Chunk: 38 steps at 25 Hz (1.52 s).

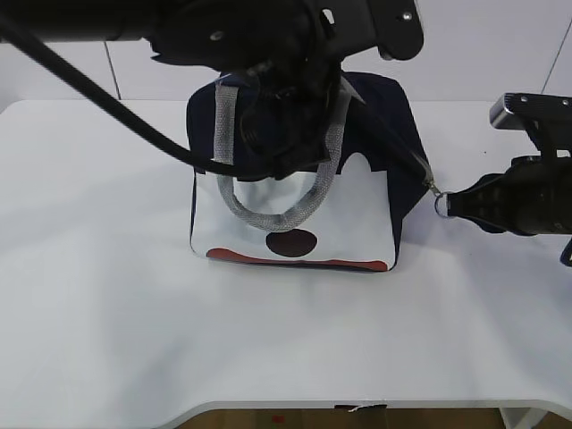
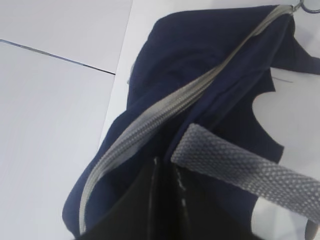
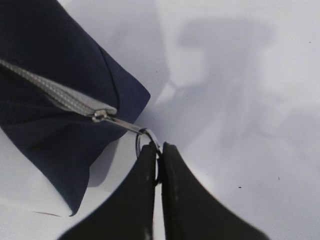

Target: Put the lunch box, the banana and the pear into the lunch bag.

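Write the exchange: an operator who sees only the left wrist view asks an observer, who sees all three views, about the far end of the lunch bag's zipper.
Operator: Is anything holding the zipper's ring?
Observer: Yes, the right hand is shut on the ring pull, just off the lunch bag.
Operator: Where is the slider?
Observer: The slider sits at the bag's right corner, at the end of the grey zipper.
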Each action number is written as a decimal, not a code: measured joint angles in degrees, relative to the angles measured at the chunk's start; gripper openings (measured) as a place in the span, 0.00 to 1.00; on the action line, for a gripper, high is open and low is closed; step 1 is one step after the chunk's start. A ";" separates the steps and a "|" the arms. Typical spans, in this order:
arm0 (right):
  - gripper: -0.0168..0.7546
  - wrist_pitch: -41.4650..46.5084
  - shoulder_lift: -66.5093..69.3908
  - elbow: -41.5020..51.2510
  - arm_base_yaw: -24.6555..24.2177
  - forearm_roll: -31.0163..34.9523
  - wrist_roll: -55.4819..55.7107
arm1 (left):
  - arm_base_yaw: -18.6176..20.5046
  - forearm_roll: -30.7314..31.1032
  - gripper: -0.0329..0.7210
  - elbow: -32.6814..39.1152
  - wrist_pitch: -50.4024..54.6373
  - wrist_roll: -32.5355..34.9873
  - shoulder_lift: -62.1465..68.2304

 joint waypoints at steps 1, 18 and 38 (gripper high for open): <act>0.06 0.09 0.00 0.00 0.00 0.03 0.00 | 0.00 -0.28 0.07 0.00 0.00 0.00 0.00; 0.48 0.12 0.81 -0.15 -0.60 2.18 0.00 | 0.76 -0.27 0.41 -1.20 0.58 -5.32 -2.38; 0.51 2.18 -6.56 -2.00 -2.51 3.30 0.00 | 8.73 -1.25 0.41 -3.99 2.08 -15.70 -16.23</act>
